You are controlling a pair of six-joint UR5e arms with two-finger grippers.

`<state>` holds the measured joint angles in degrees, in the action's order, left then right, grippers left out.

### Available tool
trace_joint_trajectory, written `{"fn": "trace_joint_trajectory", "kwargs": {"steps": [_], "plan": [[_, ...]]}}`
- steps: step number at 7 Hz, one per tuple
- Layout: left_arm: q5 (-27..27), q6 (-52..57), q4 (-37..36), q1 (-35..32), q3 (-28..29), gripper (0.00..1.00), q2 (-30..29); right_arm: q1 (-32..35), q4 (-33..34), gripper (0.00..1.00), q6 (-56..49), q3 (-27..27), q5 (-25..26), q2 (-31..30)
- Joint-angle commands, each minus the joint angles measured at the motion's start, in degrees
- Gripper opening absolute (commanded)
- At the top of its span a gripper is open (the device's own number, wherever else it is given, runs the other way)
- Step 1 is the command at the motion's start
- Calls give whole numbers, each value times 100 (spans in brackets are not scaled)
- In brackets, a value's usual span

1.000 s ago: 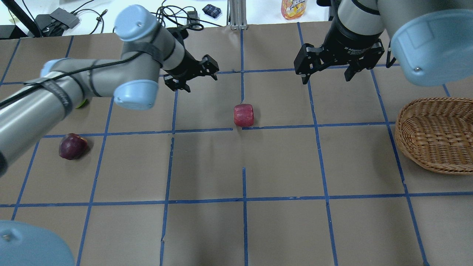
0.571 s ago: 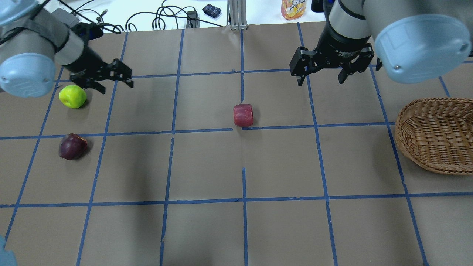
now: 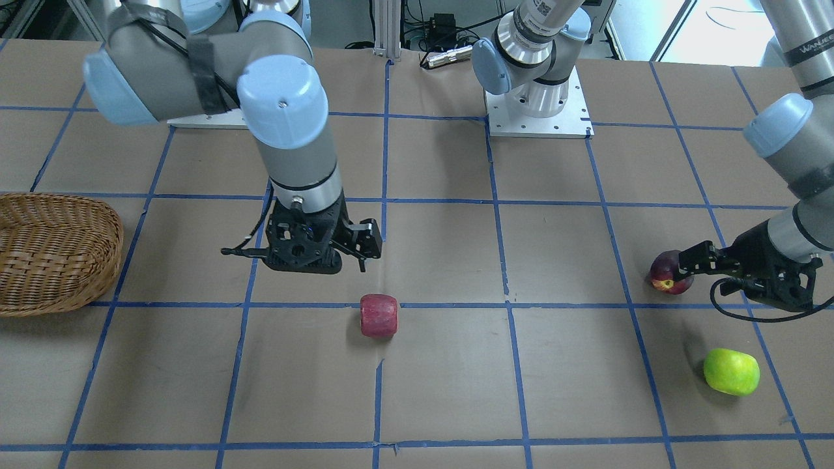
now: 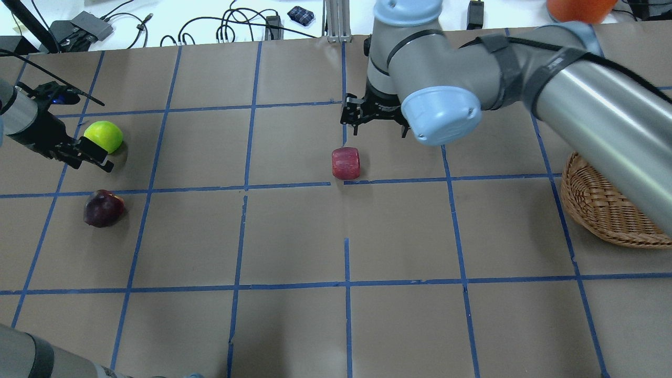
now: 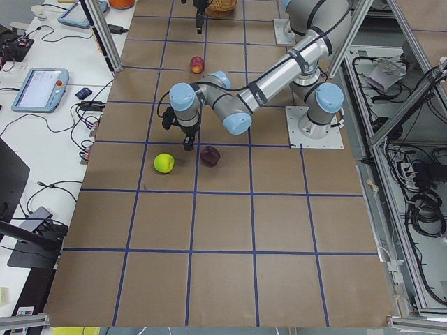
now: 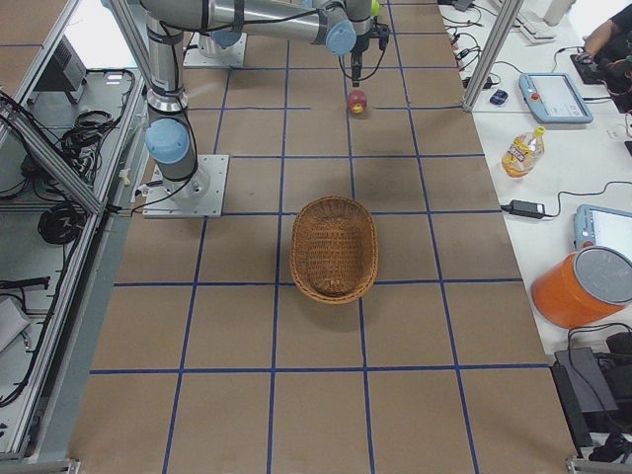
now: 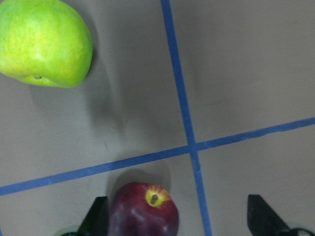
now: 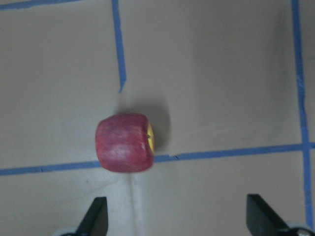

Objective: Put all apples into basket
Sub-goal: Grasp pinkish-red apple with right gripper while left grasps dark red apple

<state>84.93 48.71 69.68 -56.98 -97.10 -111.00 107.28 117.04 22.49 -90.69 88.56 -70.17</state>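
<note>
Basket point(image 4: 598, 215) of light wicker stands at the right edge of the desk point(image 4: 294, 236), well apart from all three apples. The right hand point(image 4: 377, 125) hangs over the middle of the desk. Its fingers are spread wide and it holds nothing. The left hand point(image 7: 179, 221) is near the left edge, also spread wide and holding nothing.

The red apple point(image 4: 346, 163) lies on its side just beside the right hand, on the left hand's side of it. The maroon apple point(image 7: 142, 211) lies below the left hand, close to one finger. The green apple point(image 4: 104, 136) lies near it, toward the far edge, not touching it.
</note>
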Motion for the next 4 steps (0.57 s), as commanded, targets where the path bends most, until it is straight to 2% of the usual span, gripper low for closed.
{"fn": "trace_joint_trajectory", "kwargs": {"steps": [1, 3, 4], "plan": [[241, 446, -68, 81, -54, 100, -324, 416, 819, 100, 274, -18, 221, 678], [313, 412, -77, 90, -98, 100, -378, 548, 1407, 100, 178, -27, 555, 1214], [557, 403, -8, 99, -168, 100, -361, 557, 1444, 100, -67, -27, 801, 1364]]}}
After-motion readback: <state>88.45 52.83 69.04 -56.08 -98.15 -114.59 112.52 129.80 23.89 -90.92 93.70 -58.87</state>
